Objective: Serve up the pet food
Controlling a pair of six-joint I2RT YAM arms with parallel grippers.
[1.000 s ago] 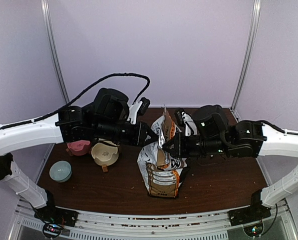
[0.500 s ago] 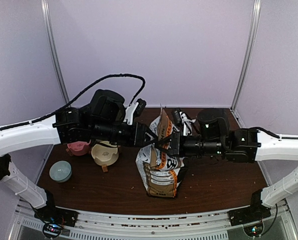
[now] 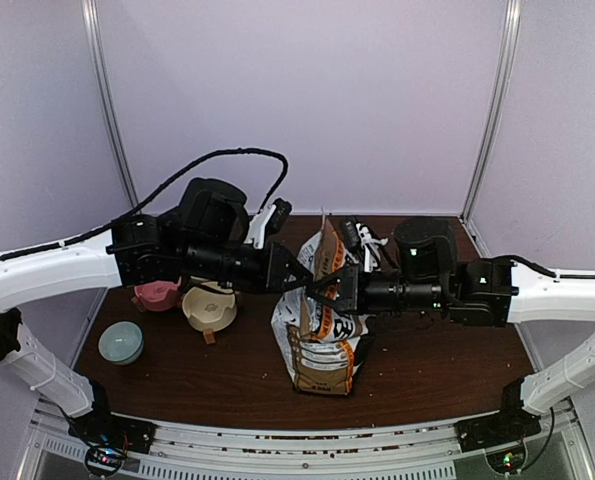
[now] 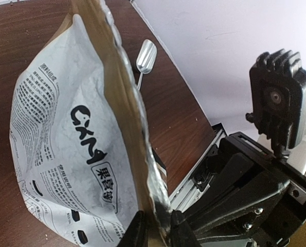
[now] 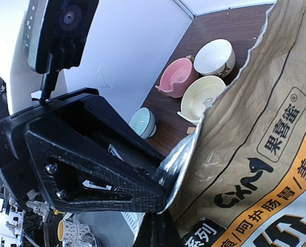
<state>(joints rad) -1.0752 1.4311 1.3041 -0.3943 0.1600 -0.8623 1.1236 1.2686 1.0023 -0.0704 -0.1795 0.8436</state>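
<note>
The brown-and-white CXM bag (image 3: 322, 335) stands mid-table with its torn foil-lined top edge held up between both arms. My left gripper (image 3: 310, 281) meets it from the left. In the left wrist view the left gripper (image 4: 159, 230) is slightly open around the bag's edge, one finger on the paper side and one on the foil. My right gripper (image 3: 330, 292) comes from the right. The right wrist view shows the right gripper (image 5: 160, 231) shut on the same edge of the bag (image 5: 255, 134). The pet food is out of view. A silver scoop (image 4: 146, 55) lies on the table beyond the bag.
Left of the bag stand a pink bowl (image 3: 157, 295), a cream bowl (image 3: 209, 305) and a light blue bowl (image 3: 121, 342). A white bowl (image 5: 214, 56) sits behind the cream one. Purple walls close the back and sides. A metal rail runs along the near edge.
The right arm has turned and stretched out level, and the bag's top stands more upright. The left gripper has shifted slightly at the bag's edge. The bowls have not moved.
</note>
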